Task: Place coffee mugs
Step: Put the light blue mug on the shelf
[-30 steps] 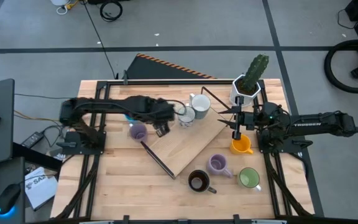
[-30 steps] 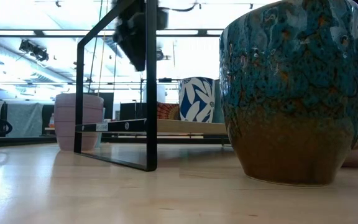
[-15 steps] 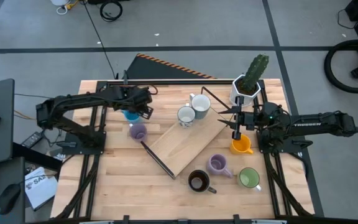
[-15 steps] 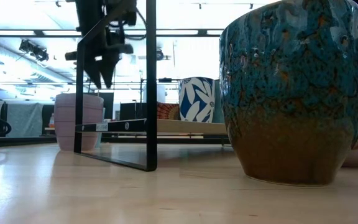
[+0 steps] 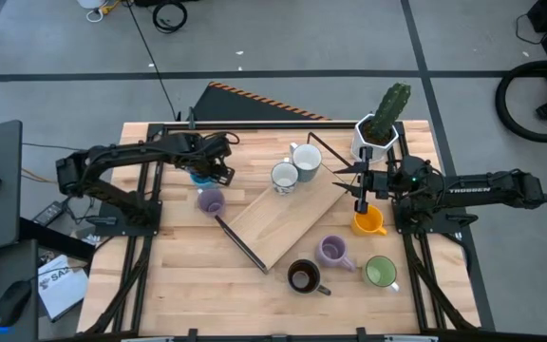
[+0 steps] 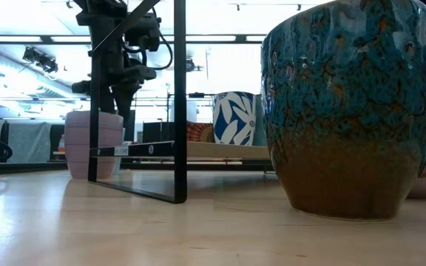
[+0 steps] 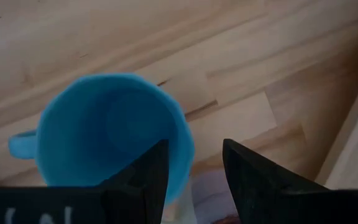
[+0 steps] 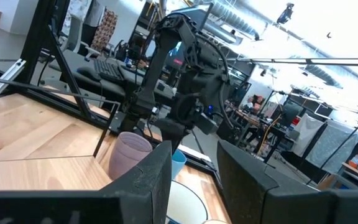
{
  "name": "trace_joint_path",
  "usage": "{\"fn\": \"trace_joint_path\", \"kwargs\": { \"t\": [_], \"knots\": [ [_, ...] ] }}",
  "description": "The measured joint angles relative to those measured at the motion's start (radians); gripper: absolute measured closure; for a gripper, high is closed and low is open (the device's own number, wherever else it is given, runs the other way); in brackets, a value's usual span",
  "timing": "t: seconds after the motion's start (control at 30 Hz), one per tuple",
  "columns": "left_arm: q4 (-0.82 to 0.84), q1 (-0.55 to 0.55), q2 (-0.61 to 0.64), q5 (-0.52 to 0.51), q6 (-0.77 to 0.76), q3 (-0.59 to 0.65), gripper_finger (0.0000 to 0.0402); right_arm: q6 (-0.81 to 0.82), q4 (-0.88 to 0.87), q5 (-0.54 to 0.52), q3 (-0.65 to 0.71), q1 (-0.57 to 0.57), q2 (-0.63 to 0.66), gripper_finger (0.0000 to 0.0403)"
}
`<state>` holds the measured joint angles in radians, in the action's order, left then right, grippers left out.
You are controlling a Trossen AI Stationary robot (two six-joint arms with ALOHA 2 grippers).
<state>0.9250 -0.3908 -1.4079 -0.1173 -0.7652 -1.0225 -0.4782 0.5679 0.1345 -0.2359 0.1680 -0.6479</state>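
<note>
left gripper point(image 5: 218, 171): over the blue mug point(image 5: 199, 175) near the counter's point(image 5: 160, 275) far left; fingers point(image 7: 148, 171) apart, one inside the rim and one outside, not clamped.
change: a second ago this arm reached across to the two pale mugs on the board; it has since swung back and come down onto the blue mug.
meaning: judged as one placing finished and the next pick begun; the grasp is not yet made.
blue mug, wrist view point(image 7: 110, 134): upright on bare wood, handle pointing away from the fingers, empty.
right gripper point(image 5: 361, 198): waits beside the orange mug point(image 5: 369, 222), unmoved; fingers point(image 8: 157, 171) slightly apart, holding nothing.
board point(image 5: 288, 214): pale wooden slab with a dark wire frame, lying slantwise mid-counter.
pale mugs point(image 5: 285, 177) point(image 5: 306, 160): two, side by side at the board's far end, unchanged in the last half second.
lavender mug, left point(image 5: 210, 200): on the counter just nearer than the blue mug.
lavender mug, right point(image 5: 332, 251): near the board's near edge.
dark brown mug point(image 5: 304, 276): near front edge; fills the low view.
green mug point(image 5: 381, 273): front right.
cactus pot point(image 5: 374, 135): far right, not part of the task.
progress: six mugs appear off the board; well short of done.
</note>
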Motion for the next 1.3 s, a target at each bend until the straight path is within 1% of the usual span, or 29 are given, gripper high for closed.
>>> {"fn": "trace_joint_path", "kwargs": {
  "t": [0.4, 0.6, 0.8, 1.03, 1.3],
  "knots": [
    [-0.002, 0.005, -0.144, 0.024, 0.067, 0.000, 0.0244, 0.000, 0.001, -0.003, 0.000, 0.000, 0.000, 0.0268],
    [-0.021, 0.001, -0.178, 0.037, 0.096, 0.000, 0.0250, 0.000, 0.001, -0.003, 0.000, 0.000, 0.000, 0.0268],
    [-0.027, 0.001, -0.178, 0.033, 0.097, 0.000, 0.0295, 0.000, 0.002, -0.007, 0.000, 0.000, 0.000, 0.0268],
    [-0.037, 0.002, -0.177, 0.034, 0.159, 0.000, 0.0370, 0.000, 0.002, -0.008, 0.000, 0.000, 0.000, 0.0268],
    [-0.044, 0.002, -0.175, 0.043, 0.197, -0.018, 0.0374, -0.004, 0.002, -0.010, 0.000, 0.000, 0.000, 0.0268]
  ]
}}
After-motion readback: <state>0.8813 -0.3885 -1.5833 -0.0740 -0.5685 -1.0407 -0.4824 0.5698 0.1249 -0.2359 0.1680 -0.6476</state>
